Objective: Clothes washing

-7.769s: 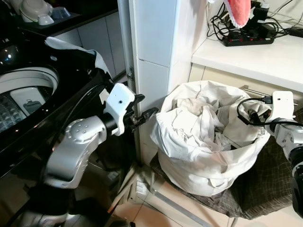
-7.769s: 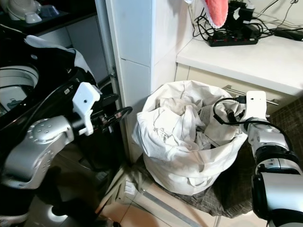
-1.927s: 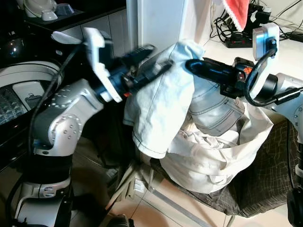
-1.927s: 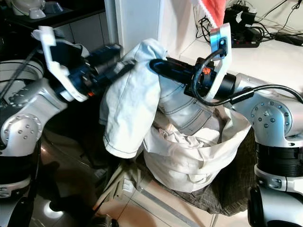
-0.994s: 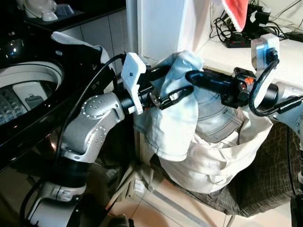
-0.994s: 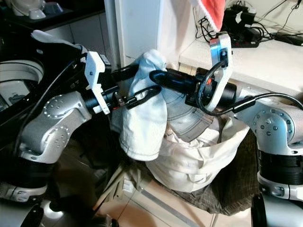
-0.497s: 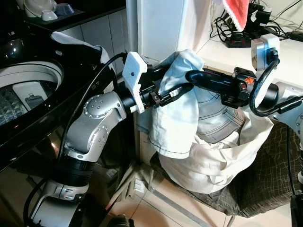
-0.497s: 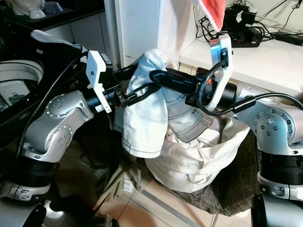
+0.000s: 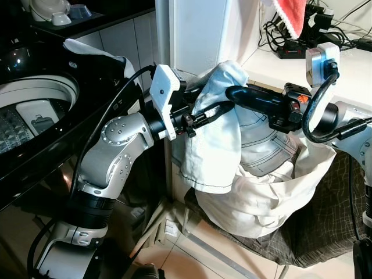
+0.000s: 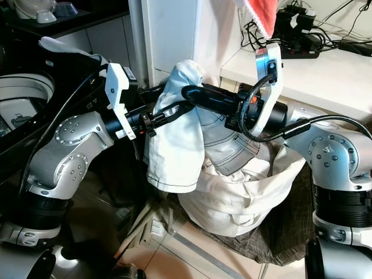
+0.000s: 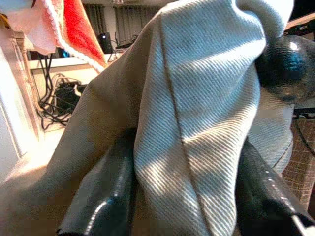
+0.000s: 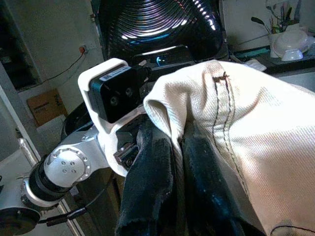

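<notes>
One pair of pale blue jeans [image 9: 218, 133] is held up above the white laundry bag [image 9: 256, 197], partly still hanging into it. The jeans are gripped by the right gripper only. The left gripper [image 9: 212, 110] is placed at the washing-machine side of the bag, and its two black fingers [image 11: 106, 196] are still apart, with a fold of cloth between them. The right gripper [image 10: 195, 93] is reached over the bag from the counter side, and its two fingers [image 12: 147, 187] are closed on a seamed edge of the same jeans. One washing machine [image 9: 35, 110] with an open drum is seen to the left of the bag. One white counter [image 9: 337, 64] is seen behind the bag, with one black power strip [image 9: 305, 49] on it and one red cloth [image 9: 290, 14] hanging above
</notes>
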### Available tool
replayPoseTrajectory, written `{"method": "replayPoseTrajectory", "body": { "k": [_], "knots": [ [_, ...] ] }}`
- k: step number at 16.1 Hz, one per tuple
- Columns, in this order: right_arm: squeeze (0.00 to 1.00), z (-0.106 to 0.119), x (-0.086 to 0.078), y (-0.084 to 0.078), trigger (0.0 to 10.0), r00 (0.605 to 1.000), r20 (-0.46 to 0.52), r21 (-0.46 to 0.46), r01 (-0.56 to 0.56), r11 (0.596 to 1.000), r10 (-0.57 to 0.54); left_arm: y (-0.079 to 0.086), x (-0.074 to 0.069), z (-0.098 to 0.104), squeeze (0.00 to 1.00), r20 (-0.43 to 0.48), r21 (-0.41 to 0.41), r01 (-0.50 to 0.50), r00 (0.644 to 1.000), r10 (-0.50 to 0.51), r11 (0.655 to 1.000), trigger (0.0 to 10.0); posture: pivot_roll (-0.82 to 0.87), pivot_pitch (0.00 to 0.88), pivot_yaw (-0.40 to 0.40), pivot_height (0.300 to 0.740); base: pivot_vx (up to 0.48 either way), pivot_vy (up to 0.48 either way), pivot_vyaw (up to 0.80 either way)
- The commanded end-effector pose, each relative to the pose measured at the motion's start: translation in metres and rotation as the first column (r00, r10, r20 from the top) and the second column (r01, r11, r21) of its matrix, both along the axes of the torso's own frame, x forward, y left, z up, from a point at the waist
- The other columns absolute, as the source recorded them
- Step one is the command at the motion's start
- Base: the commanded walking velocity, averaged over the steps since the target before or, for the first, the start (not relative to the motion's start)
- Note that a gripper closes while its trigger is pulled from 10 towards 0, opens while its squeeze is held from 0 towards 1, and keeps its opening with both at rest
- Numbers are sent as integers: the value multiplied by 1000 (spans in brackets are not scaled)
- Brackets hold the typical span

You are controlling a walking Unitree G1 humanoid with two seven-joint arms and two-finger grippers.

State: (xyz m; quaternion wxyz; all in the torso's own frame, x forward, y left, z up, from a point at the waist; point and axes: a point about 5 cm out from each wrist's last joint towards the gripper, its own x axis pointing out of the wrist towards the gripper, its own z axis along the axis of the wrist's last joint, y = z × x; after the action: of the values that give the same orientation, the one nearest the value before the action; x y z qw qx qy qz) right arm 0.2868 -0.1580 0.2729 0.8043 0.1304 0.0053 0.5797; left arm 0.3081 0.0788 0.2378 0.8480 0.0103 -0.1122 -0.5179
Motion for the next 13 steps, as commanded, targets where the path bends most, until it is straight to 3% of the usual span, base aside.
{"method": "replayPoseTrajectory", "body": {
  "k": [1, 12, 13],
  "knots": [
    [0, 11, -6, 4, 0, 997, 72, 16, -36, 999, 34, 6, 3, -7, 0, -39, 19, -31, 999, 32, 999, 0, 22, 0, 14, 740, 0, 0, 0],
    [0, 11, -5, 1, 0, 997, 78, -3, 3, 1000, -3, 6, 5, -6, 0, -54, 19, -27, 998, 28, 999, 0, 13, 0, 20, 740, 0, 0, 0],
    [0, 11, -3, 1, 1451, 997, 77, -1, 12, 1000, -11, 7, 5, -7, 0, -54, 20, -28, 998, 29, 999, 0, 13, 0, 20, 740, 0, 0, 0]
  ]
}}
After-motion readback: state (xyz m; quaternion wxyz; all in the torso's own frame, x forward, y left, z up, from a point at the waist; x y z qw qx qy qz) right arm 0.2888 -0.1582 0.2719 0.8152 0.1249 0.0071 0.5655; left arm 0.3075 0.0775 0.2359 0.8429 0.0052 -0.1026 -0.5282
